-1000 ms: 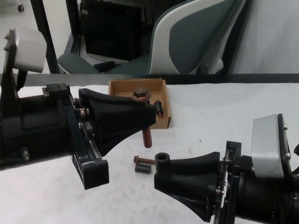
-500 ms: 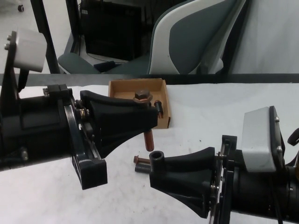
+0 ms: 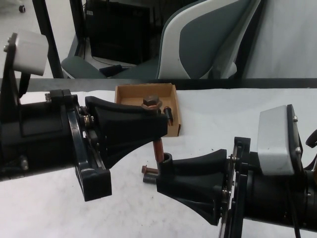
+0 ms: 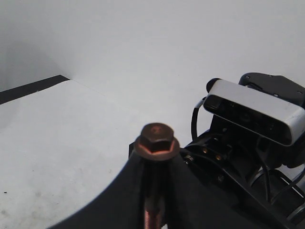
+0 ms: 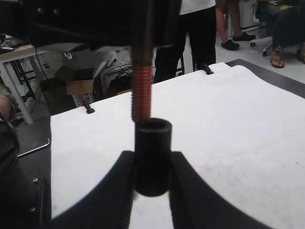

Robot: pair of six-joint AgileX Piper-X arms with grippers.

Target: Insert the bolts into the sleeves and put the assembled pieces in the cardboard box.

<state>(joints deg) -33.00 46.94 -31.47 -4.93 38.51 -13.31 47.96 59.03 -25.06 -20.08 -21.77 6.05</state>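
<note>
- From the high view: shows the left jaws clenched on a copper bolt [image 3: 158, 148] just below its hex head, with the shank hanging straight down.
- Shows the right jaws grasping a black sleeve [image 3: 165, 159], bore upward, directly under that shank. Puts the bolt's tip right at the sleeve's mouth; cannot tell how far in.
- Places a cardboard box [image 3: 130, 92] on the white counter [image 3: 223, 119] behind both arms. Holds one boxed piece [image 3: 169, 115], dark with a copper end, against its right-hand wall; hides part of the box floor behind the left jaws.
- Leaves a loose bolt [image 3: 147, 169] and a loose sleeve [image 3: 148, 178] lying side by side on the counter, just beside the right jaws.
- From the left wrist view: looks onto the bolt's flanged head [image 4: 156, 141], seated above the dark jaws that pinch the shank. Catches the other arm's wrist camera [image 4: 255, 112] beyond.
- From the right wrist view: frames the sleeve [image 5: 152, 157] upright, squeezed from both sides, with the threaded shank [image 5: 141, 95] coming down to its rim, above the counter [image 5: 228, 133].
</note>
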